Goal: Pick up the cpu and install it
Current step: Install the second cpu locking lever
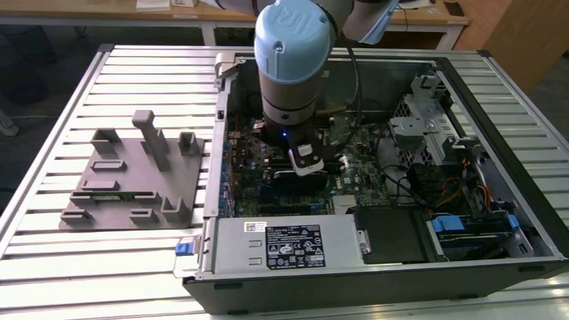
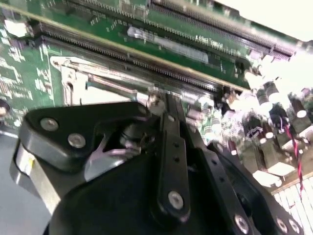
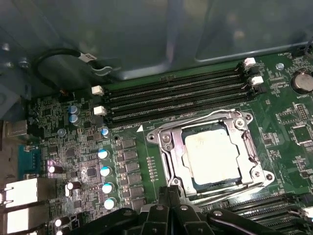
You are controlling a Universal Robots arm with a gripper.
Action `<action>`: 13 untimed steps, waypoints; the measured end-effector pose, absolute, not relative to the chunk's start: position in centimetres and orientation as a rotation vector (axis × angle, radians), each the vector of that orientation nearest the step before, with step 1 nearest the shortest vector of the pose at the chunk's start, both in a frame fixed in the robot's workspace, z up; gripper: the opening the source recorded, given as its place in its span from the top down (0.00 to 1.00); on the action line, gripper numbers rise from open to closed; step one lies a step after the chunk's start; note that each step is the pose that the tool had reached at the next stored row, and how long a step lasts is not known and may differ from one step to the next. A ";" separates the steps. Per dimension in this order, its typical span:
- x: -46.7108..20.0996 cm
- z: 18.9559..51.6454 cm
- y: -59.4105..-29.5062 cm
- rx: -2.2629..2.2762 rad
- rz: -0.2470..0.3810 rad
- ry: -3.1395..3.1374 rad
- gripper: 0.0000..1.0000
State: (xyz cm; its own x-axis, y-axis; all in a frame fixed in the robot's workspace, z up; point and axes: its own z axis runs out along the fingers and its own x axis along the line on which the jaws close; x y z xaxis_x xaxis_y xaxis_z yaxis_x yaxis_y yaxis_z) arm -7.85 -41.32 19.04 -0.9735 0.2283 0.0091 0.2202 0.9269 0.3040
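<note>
Exterior view: slatted tabletop (image 1: 53, 120) carrying open computer case (image 1: 498, 220), grey fixture block (image 1: 133, 180) at nine o'clock of it. Arm (image 1: 294, 60) reaching down over motherboard (image 3: 88, 161). Gripper (image 3: 171, 193) low, just beside socket frame (image 3: 166, 147) in the first wrist view. Cpu (image 3: 212, 156) seated flat inside that frame, silvery top showing. Jaws seemingly pressed together, gripping nothing.

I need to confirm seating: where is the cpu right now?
In the first wrist view the cpu lies inside the metal socket frame on the motherboard, beside the memory slots.
</note>
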 end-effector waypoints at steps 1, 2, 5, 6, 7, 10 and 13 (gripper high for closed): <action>-7.9 19.3 -41.3 0.356 0.478 3.057 0.89; -7.9 19.6 -41.3 0.356 0.478 3.057 0.89; -7.9 20.6 -41.3 0.356 0.478 3.058 0.89; -7.9 20.9 -41.3 0.356 0.478 3.058 0.89; -7.8 21.3 -41.3 0.356 0.478 3.058 0.89; -7.9 22.1 -41.3 0.356 0.472 3.058 0.89; -7.8 22.5 -41.3 0.357 0.446 3.060 0.89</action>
